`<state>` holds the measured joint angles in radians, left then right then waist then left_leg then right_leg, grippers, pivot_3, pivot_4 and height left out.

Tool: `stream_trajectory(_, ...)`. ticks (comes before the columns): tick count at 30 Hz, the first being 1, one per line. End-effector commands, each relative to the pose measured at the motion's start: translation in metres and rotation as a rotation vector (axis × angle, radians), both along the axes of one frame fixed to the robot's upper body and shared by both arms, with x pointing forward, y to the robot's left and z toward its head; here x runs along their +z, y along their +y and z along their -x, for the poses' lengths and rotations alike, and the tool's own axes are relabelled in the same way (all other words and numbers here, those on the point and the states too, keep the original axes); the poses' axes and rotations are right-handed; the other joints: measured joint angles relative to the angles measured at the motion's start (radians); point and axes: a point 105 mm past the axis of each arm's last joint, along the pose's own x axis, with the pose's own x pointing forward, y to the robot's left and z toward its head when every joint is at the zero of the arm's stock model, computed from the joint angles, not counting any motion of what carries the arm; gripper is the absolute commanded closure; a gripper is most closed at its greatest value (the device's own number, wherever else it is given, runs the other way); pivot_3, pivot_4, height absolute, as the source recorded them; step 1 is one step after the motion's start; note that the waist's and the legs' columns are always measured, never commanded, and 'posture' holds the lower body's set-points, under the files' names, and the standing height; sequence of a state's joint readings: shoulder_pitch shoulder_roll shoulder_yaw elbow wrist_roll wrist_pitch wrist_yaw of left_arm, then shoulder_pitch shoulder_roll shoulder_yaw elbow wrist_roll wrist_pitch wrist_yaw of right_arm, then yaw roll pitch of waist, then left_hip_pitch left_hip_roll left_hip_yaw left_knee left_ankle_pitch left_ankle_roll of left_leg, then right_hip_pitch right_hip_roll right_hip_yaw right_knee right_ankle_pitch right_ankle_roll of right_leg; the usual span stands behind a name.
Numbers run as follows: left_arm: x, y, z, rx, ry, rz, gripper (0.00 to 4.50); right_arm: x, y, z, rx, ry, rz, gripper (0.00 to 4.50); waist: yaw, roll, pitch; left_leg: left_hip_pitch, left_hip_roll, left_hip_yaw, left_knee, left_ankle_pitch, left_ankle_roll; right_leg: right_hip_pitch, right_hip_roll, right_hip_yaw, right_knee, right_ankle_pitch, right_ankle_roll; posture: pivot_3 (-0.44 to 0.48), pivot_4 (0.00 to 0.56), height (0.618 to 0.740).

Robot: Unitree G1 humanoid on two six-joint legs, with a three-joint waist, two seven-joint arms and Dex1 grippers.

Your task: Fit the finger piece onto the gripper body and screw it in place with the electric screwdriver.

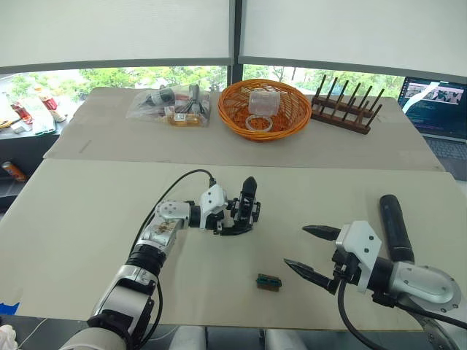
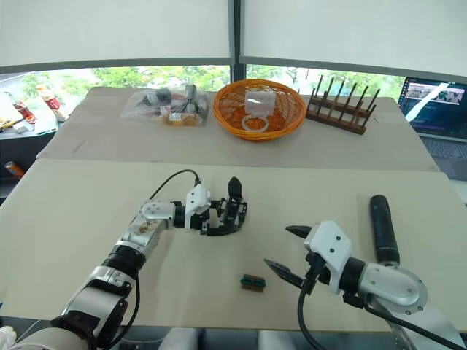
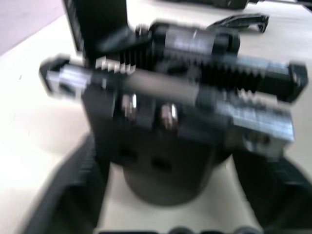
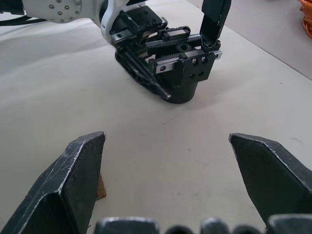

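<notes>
The left gripper (image 1: 235, 222) is closing around the round base of the gripper body (image 4: 180, 73), one black finger (image 4: 144, 78) along its near side. The body stands on the table (image 1: 87, 219) with its own pointed finger rising upright above the toothed rails. In the left wrist view the body sits close up and blurred, so its screws and rails are hard to read, and the fingers of the left gripper are dark blurs on either side of the base.

Right of the body and nearer the robot lies a small green-and-black block (image 1: 268, 281), alone on the table, apart from both grippers.

Farther right of the body, the right gripper (image 1: 311, 251) is spread wide with nothing between its fingers (image 4: 78, 170); it hangs clear above the table, pointed back toward the body, well apart from it. The block lies below its lower fingertip, and they do not touch.

The screwdriver (image 1: 395, 226) lies flat on the table, farthest right of the body, just behind the right gripper's wrist; its near end is covered by that wrist, and its bit cannot be made out.

I cannot pick out the finger piece as a separate part.

Beyond the body, on the far table, stand a plastic bag (image 1: 168, 106), an orange basket (image 1: 292, 117) and a wooden rack (image 1: 343, 117).
</notes>
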<state>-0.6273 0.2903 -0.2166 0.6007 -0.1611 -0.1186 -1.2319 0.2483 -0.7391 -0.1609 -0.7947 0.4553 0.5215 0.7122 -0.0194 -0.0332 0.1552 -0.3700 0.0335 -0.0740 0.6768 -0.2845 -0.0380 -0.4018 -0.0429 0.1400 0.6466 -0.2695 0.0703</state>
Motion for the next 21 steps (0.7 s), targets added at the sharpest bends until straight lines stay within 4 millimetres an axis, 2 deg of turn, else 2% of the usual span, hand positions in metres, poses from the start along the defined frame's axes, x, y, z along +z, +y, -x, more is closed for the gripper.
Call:
stream_trajectory(1, 0.013, -0.012, 0.014, -0.074, -0.031, 0.059, 1.91, 0.013, 0.001, 0.003, 0.002, -0.065, -0.003, 0.0, 0.0, 0.0, 0.0, 0.0, 0.0, 0.0, 0.0, 0.0, 0.0, 0.0, 0.0, 0.0, 0.0, 0.0, 0.0, 0.0, 0.15, 0.74)
stream_trajectory(6, 0.026, -0.034, 0.024, -0.048, -0.028, 0.136, 1.91, 0.014, 0.001, 0.008, -0.007, -0.058, -0.009, 0.0, 0.005, 0.0, 0.0, -0.001, 0.0, 0.0, 0.001, 0.0, 0.0, 0.0, 0.0, 0.0, 0.0, 0.0, 0.0, 0.0, 0.15, 0.74)
stream_trajectory(9, 0.024, -0.047, 0.026, -0.012, -0.029, 0.125, 1.91, 0.013, 0.002, 0.01, -0.011, -0.054, -0.012, 0.0, 0.007, 0.0, 0.0, -0.001, 0.0, 0.0, 0.001, 0.0, 0.0, 0.0, 0.0, 0.0, 0.0, 0.0, 0.0, 0.0, 0.15, 0.74)
stream_trajectory(19, 0.007, -0.051, 0.023, 0.062, 0.019, 0.079, 1.91, 0.012, 0.001, 0.011, -0.028, -0.052, -0.007, 0.0, 0.0, 0.0, 0.0, 0.0, 0.0, 0.0, 0.001, 0.0, 0.0, 0.0, 0.0, 0.0, 0.001, 0.0, 0.0, 0.0, 0.15, 0.74)
stream_trajectory(21, 0.0, -0.046, 0.026, 0.064, 0.064, 0.053, 0.87, 0.012, 0.0, 0.011, -0.031, -0.052, -0.004, 0.0, 0.001, 0.0, 0.0, 0.0, 0.0, 0.0, 0.001, 0.0, 0.0, 0.0, 0.0, 0.0, 0.0, 0.0, 0.0, 0.0, 0.15, 0.74)
